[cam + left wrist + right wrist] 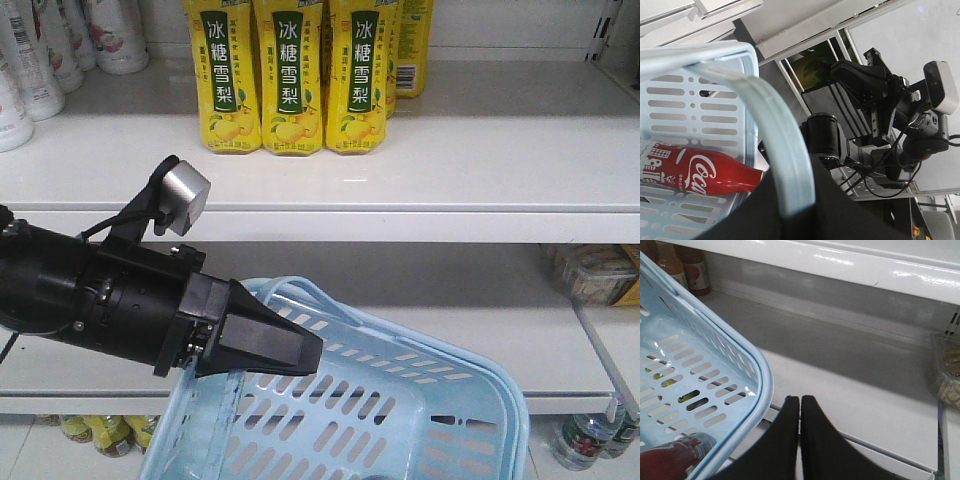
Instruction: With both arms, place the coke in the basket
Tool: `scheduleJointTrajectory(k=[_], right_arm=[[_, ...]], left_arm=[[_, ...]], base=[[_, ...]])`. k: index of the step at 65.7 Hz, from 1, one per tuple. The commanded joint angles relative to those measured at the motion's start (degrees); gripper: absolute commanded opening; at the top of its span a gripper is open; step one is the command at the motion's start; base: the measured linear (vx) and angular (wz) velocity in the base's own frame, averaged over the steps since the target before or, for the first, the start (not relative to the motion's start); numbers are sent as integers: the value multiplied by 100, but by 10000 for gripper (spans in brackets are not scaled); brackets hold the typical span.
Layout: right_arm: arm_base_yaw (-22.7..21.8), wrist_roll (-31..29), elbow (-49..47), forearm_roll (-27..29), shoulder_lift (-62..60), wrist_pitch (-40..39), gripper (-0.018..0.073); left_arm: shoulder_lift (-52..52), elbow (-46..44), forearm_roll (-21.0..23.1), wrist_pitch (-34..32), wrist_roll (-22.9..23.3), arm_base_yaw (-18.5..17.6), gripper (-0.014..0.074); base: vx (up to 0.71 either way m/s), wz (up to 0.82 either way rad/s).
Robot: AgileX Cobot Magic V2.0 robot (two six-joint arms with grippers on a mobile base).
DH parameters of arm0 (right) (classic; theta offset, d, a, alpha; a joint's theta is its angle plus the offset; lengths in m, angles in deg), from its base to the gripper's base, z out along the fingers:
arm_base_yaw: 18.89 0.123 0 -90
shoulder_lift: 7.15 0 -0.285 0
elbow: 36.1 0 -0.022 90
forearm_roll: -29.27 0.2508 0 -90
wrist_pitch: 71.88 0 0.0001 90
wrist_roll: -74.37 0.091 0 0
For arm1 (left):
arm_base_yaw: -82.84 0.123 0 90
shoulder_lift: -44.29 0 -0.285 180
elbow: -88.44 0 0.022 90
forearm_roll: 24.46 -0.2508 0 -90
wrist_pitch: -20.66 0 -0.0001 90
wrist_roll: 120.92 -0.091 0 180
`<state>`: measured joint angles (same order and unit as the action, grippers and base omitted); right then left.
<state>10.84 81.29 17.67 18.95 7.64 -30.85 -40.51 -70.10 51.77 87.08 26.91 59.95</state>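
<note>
Right gripper (pixel 800 405) fingers pressed together, coke (pixel 700 172) inside basket (pixel 760 385)

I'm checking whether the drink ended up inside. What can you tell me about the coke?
The coke is a glossy red container with white Coca-Cola script, narrowing to a neck at one end. It lies on its side against the slotted floor of the light blue basket. The right wrist view shows one end of it inside the basket. Neither tool touches it.
</note>
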Motion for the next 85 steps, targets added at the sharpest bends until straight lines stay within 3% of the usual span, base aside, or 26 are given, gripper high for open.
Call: scheduleJointTrajectory(k=[1,31,38,43,54,85], right_arm=[[-10,14,-152,-63,70,-385,-4],[-10,8,-152,-63,70,-385,-4],[-10,8,-152,-63,70,-385,-4],[-10,8,-152,-63,70,-385,-4],[-10,8,-152,-63,70,-385,-4],[-10,8,-152,-63,70,-385,-4]], left_arm=[[199,-208,902,195,15,-2,-6],[199,-208,896,152,9,-2,-6],[199,-208,863,89,-307,-2,-6],[199,-208,654,83,-601,-2,-6],[262,-208,266,-126,-564,-2,-6],[1994,525,-983,-2023,-372,-2,-6]], base=[[0,0],[0,0],[0,0],[0,0],[0,0],[0,0]])
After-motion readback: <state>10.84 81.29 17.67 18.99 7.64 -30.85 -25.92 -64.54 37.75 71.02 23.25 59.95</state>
